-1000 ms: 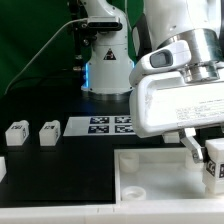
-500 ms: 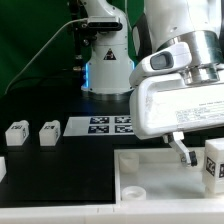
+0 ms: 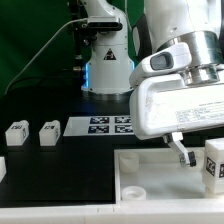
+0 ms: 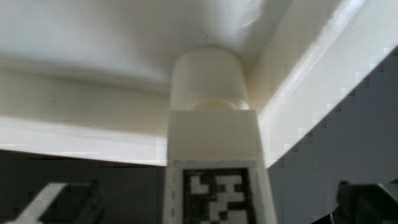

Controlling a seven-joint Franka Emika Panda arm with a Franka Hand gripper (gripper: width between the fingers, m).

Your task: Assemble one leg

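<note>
Green cloth closes off the rear of the cell. In front of it, the black worktop point(image 3: 60, 165) carries the marker board point(image 3: 110, 123) close to the arm's base. On the exterior view's left stand a first spare leg point(image 3: 17, 132) and a second spare leg point(image 3: 48, 132). A third piece point(image 3: 2, 166) is cut by the frame edge.

**Task status**
- The leg point(image 3: 212, 165) stands upright at the corner of the large white panel point(image 3: 160, 180) on the exterior view's right, well apart from the round holes at the panel's left.
- The gripper point(image 4: 210, 205) is spread wide and holds nothing. In the wrist view, dark fingers point(image 4: 54, 205) sit at either side of the leg, clear of it.
- In the exterior view, one finger point(image 3: 181, 148) hangs just beside the leg without touching it.
- Judgement: the leg appears to be set in place. Seating or tightening may remain to be done.

**Not verifiable**
- The second finger lies outside the exterior view.
- The leg is partly cut off there.
- In the wrist view, the leg's far end meets the panel in a soft blur — full seating cannot be confirmed.
</note>
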